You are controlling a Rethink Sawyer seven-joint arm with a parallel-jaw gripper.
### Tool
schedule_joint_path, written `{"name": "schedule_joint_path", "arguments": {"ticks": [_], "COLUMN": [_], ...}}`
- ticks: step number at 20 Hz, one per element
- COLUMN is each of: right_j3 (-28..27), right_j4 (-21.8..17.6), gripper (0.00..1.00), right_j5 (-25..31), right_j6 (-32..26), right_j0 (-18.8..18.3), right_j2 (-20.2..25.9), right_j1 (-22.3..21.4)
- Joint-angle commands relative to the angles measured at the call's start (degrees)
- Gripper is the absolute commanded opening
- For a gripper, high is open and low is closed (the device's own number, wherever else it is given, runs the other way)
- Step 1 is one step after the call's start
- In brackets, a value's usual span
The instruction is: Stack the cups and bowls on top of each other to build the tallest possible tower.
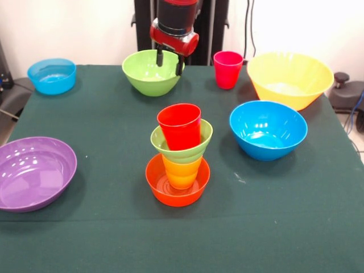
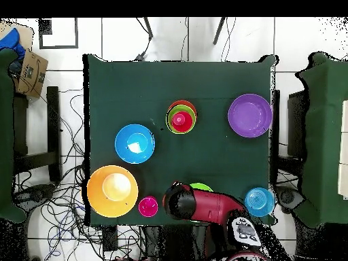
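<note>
Tower half-built at mid-desk, tool hanging over the far green bowl.

On the desk (image 1: 114, 227), going down in size from the tower (image 1: 179, 154): the large yellow bowl (image 1: 290, 79) and purple bowl (image 1: 34, 172) look light, stiff and glossy, so probably slippery; a rim pinch seems the only hold. The blue bowl (image 1: 267, 129) sits just right of the tower. The green bowl (image 1: 151, 72) lies behind it, partly covered by the tool (image 1: 170, 61), whose two fingers stand apart around nothing. The pink cup (image 1: 227, 69), right of that bowl, looks easiest to take by its wall. From overhead the arm hides most of the green bowl.
</note>
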Motion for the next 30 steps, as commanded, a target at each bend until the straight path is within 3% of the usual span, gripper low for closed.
{"name": "schedule_joint_path", "arguments": {"ticks": [1,9,30], "right_j3": [-3.8,-3.4,-1.5], "right_j4": [2.7,1.3,-0.4], "gripper": [1.0,1.0,1.0], "right_j5": [-1.0,-5.5,-17.4], "right_j6": [6.6,7.6,7.5], "right_j0": [1.3,2.6,1.3], "right_j2": [4.6,2.3,0.8], "right_j1": [3.5,6.0,11.5]}}
